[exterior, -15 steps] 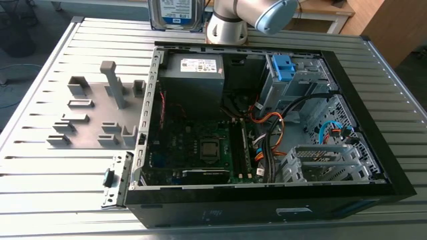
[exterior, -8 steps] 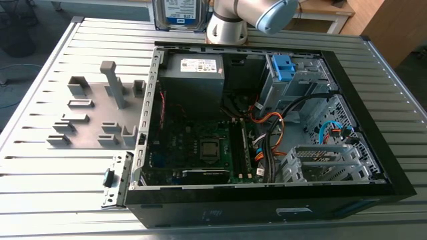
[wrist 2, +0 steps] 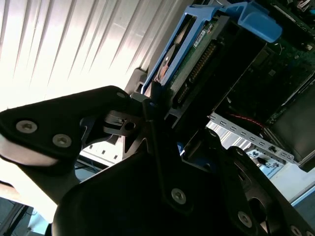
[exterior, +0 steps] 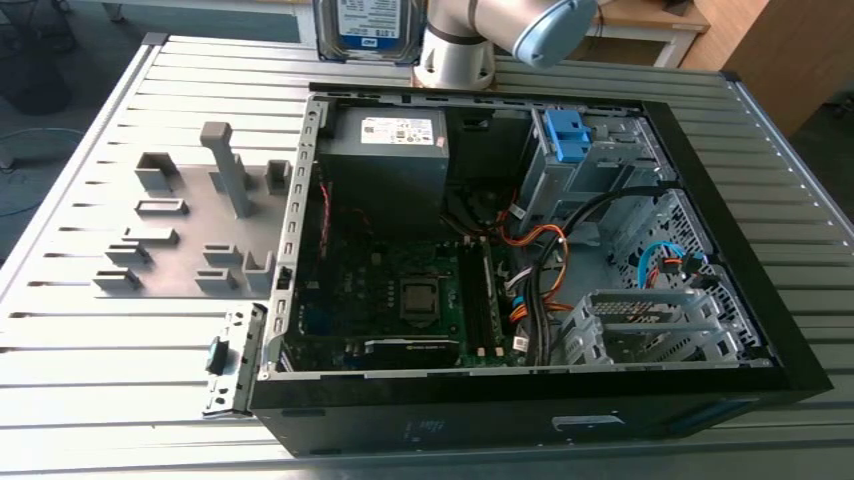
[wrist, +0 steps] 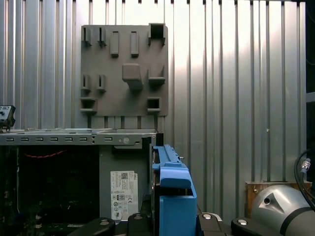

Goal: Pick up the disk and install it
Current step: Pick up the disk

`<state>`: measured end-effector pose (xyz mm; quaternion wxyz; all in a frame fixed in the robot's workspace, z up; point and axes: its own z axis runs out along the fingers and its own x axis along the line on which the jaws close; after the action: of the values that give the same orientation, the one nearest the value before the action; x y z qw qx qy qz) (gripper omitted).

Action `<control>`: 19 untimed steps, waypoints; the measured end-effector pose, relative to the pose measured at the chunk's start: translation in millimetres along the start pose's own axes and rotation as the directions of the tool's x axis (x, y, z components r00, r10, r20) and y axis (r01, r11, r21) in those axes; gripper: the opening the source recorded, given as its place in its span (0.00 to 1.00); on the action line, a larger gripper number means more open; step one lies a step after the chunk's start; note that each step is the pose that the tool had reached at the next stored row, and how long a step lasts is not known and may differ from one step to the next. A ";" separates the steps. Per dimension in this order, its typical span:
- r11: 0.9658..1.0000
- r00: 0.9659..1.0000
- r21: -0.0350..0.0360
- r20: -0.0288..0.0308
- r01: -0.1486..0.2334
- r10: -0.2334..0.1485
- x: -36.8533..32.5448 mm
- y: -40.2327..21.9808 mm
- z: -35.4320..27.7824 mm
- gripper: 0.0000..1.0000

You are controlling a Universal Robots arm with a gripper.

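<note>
Disk: flat silver hard drive with a white-and-blue label and a blue plastic bracket round its edges. It is in the air over the far edge of the ribbed metal worktop, just beyond the case's far wall. The black gripper is clamped on it, pinching one end, with most of the body hanging out past the grip. Not installed yet.

Risks, from the exterior view's left to right:
- Grey moulded fixture plate, by the worktop's edge on the exterior view's left: well apart from the disk, no concern.
- Open black computer case: the raised rim would likely clip the disk's lower edge if it comes in low or tilted.
- Grey metal power-supply box in the case's far corner: near the likely path, so a sideways offset means a scrape.
- Orange and black cable bundle: loose, could snag the bracket.
- Silver drive cage with a light-blue plastic clip: looks a tight fit. Any yaw could jam the bracket, and with so short a grip the disk could then pivot or slip.
</note>
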<state>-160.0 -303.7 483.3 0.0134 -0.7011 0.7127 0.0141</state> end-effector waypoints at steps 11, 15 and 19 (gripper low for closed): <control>1.000 1.000 0.000 0.000 0.000 0.000 -0.2 -10.4 0.0 0.36; 1.000 1.000 0.000 0.000 0.000 0.000 -0.2 -14.2 0.0 0.36; 1.000 1.000 0.000 0.000 0.000 0.000 -0.3 -17.9 0.0 0.36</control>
<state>-142.1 -303.7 483.3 0.0134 -0.7011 0.7127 0.0141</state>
